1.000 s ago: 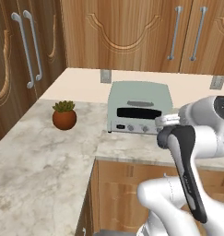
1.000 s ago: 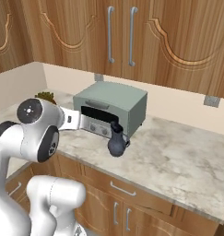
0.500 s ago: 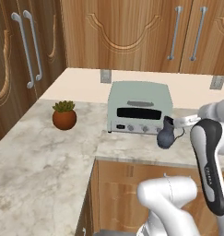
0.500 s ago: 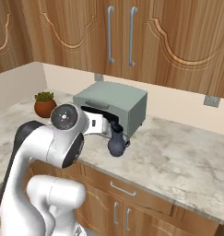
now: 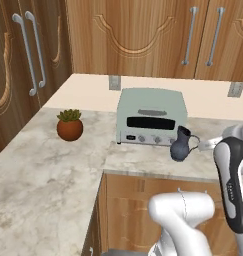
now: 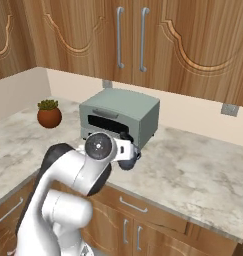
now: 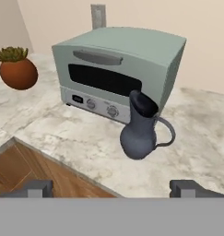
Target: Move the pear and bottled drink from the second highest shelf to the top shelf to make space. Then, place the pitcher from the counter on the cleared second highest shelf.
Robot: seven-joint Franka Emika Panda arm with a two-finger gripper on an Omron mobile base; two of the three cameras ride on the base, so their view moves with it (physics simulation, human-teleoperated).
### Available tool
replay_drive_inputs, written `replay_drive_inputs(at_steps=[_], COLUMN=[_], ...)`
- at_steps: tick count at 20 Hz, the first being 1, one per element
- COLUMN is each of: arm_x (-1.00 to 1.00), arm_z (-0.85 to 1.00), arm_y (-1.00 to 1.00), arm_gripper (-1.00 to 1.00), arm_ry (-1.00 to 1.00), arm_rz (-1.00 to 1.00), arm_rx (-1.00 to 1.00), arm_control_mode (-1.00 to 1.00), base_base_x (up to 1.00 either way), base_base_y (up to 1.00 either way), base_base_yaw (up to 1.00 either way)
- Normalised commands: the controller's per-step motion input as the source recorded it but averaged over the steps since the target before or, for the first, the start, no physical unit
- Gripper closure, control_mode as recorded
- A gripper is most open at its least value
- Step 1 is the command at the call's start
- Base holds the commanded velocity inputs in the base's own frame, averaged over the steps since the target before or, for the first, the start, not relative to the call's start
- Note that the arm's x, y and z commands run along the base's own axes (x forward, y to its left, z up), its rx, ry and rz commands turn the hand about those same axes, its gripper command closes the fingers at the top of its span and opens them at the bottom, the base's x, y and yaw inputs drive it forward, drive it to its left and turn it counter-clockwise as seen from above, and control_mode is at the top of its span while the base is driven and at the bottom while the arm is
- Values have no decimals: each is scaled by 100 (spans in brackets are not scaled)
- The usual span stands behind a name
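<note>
Left base view: we see pitcher (image 5: 180, 145) upright on counter (image 5: 48, 165), before toaster oven (image 5: 152, 116).
Right base view: pitcher (image 6: 127, 161) partly behind our arm.
Hand view: gripper (image 7: 112, 187) jaws wide open, empty; pitcher (image 7: 140, 128) ahead, apart, right of centre between fingertips (image 7: 36, 187); potted plant (image 7: 17, 69) far left.

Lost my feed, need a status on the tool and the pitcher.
Tool open, empty, short of the pitcher. Pitcher upright on the counter, in front of the toaster oven. Nothing between tool and pitcher.

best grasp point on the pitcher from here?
Probably the narrow neck of the pitcher, coming level from the counter's front edge. It stands upright, the belly looks too wide, and its looped handle points right in the hand view. The gripper is open and facing it.
</note>
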Motion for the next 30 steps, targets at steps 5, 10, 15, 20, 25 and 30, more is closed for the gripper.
replay_drive_inputs(at_steps=[5, 10, 15, 20, 25, 30], arm_x=[21, 31, 41, 48, 35, 24], arm_z=[-19, -20, -28, -25, -2, 0], arm_y=[-51, -34, -18, -18, -29, -16], arm_gripper=[-100, -100, -100, -100, -100, -100], arm_ry=[2, 2, 0, 0, 0, 0], arm_rz=[11, 11, 14, 15, 14, 14], arm_rx=[0, 0, 0, 0, 0, 0], arm_control_mode=[-100, -100, -100, -100, -100, -100], base_base_x=[0, 0, 0, 0, 0, 0], base_base_y=[0, 0, 0, 0, 0, 0], base_base_yaw=[0, 0, 0, 0, 0, 0])
